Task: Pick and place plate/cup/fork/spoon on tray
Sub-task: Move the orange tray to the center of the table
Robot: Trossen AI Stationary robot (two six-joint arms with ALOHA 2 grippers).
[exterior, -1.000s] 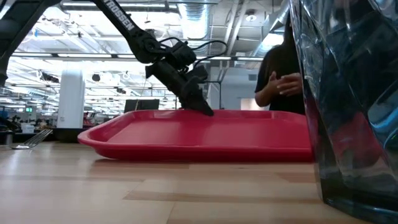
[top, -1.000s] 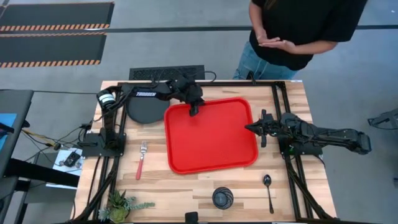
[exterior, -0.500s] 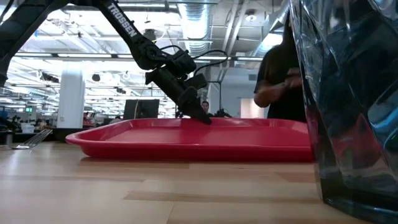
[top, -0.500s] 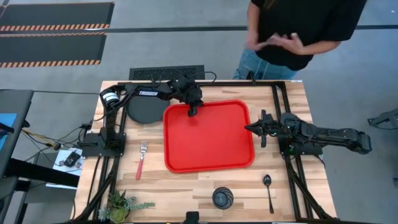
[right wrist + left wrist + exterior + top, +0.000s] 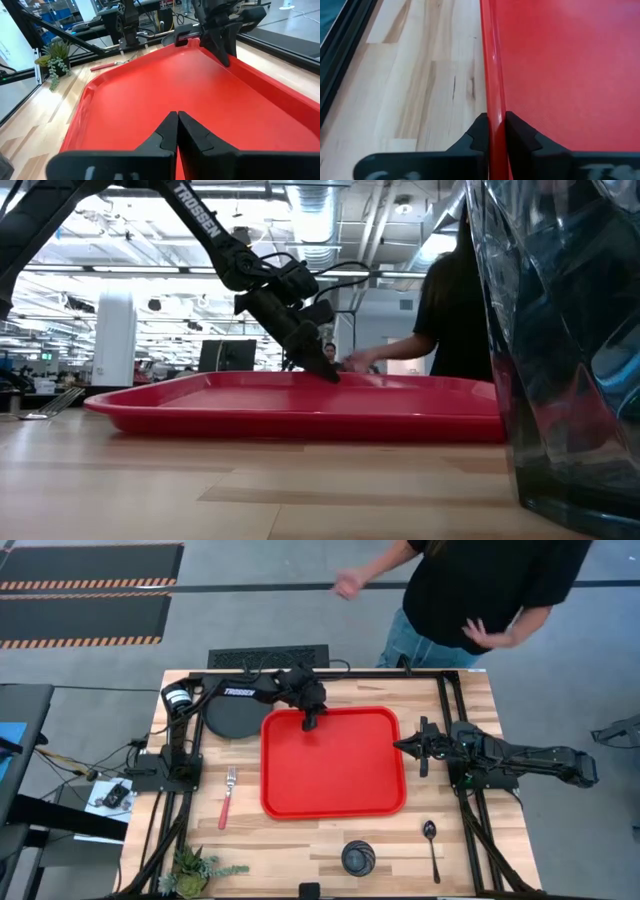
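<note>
High view: tray [image 5: 333, 762] mid-table, far rim raised, glossy red, rounded corners. Left gripper [image 5: 310, 718] at its far rim. Matte black plate [image 5: 232, 717] just beyond tray's far-left corner. Fork [image 5: 227, 796] left of tray; cup [image 5: 358, 857] and spoon [image 5: 431, 846] near front edge. Right gripper [image 5: 423, 746] just off tray's right rim.

Low view: tray rim and floor; cup looms huge, see-through, at right.

Left wrist view: jaws clamped on raised rim; pale wood grain of table [image 5: 420, 75] alongside.

Right wrist view: jaws together above tray floor.
</note>
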